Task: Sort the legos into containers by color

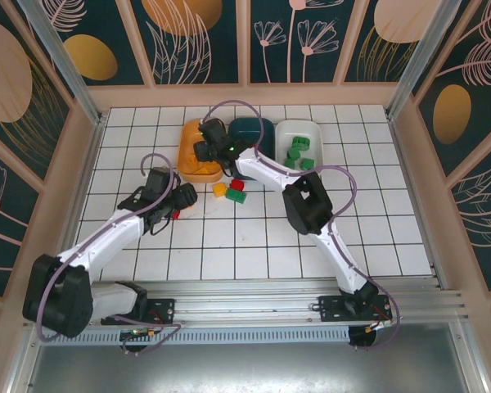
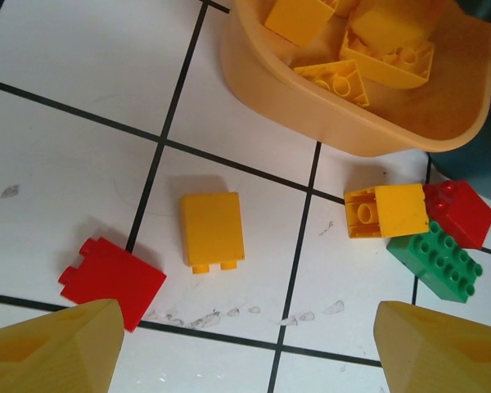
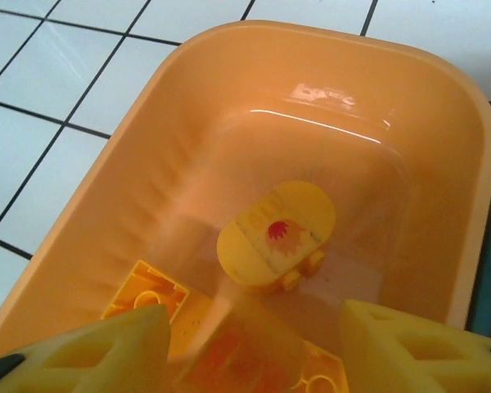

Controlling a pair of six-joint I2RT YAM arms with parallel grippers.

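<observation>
The left hand (image 2: 245, 348) is hanging wide open, holding nothing, above a red lego (image 2: 112, 282) and a yellow lego (image 2: 212, 230). They are lying apart on the bench (image 2: 65, 131), bare tiles around them. The right hand (image 3: 258, 356) is hovering over the orange bowl (image 3: 82, 188), inside its rim, fingers apart, with a blurry yellow piece (image 3: 241, 323) between them.

Left hand (image 2: 245, 360) spread above the tiled surface (image 2: 65, 139); red brick (image 2: 112, 281) near left; yellow brick (image 2: 212, 231) just beside it; yellow-red-green cluster (image 2: 401, 210) at right; orange bowl (image 2: 311, 110) far right, holding yellow bricks (image 2: 389, 53).
</observation>
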